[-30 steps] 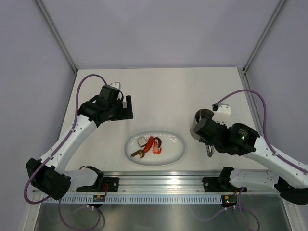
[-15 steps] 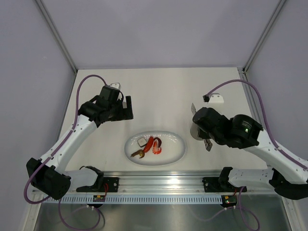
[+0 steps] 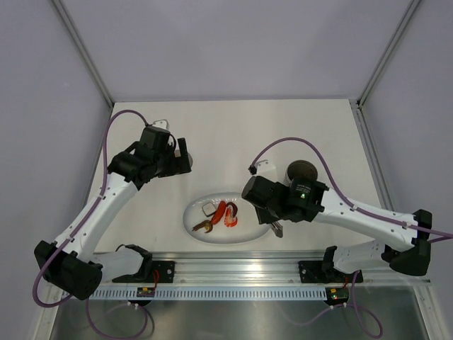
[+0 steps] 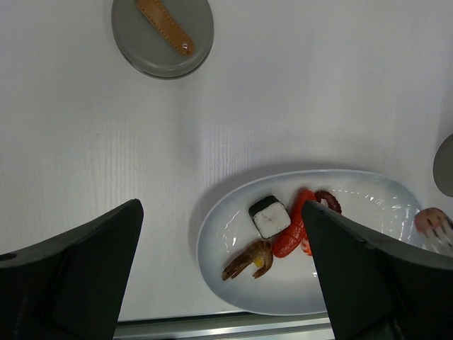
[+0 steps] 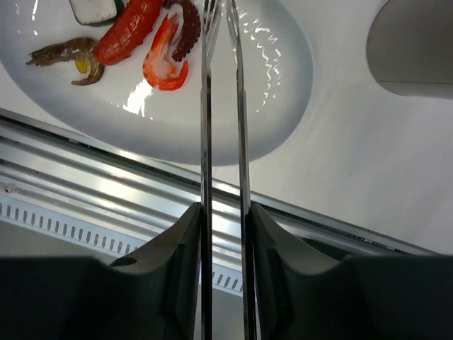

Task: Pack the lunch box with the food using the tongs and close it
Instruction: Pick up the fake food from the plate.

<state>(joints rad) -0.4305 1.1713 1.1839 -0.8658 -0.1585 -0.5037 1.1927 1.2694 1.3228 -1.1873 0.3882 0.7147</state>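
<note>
here, five food pieces (image 4: 270, 216), one plate (image 4: 283, 296); right gripper (image 5: 223, 219) grasping tongs (image 5: 205, 106), left gripper (image 4: 221, 207) released

The scene is lit brightly and evenly from above, and the white counter (image 3: 233, 134) is rendered pale, almost without texture. Between the left fingers (image 4: 71, 269), a soft, broad shadow is cast on the counter along the far rim of the plate (image 4: 219, 241). Just beyond the right fingers (image 5: 180, 283), strong glare is thrown off the metal rail (image 5: 106, 177). Small highlights are scattered over the plate beside the tongs (image 5: 206, 106). Both pairs of fingers are shown dark and blurred.
</note>
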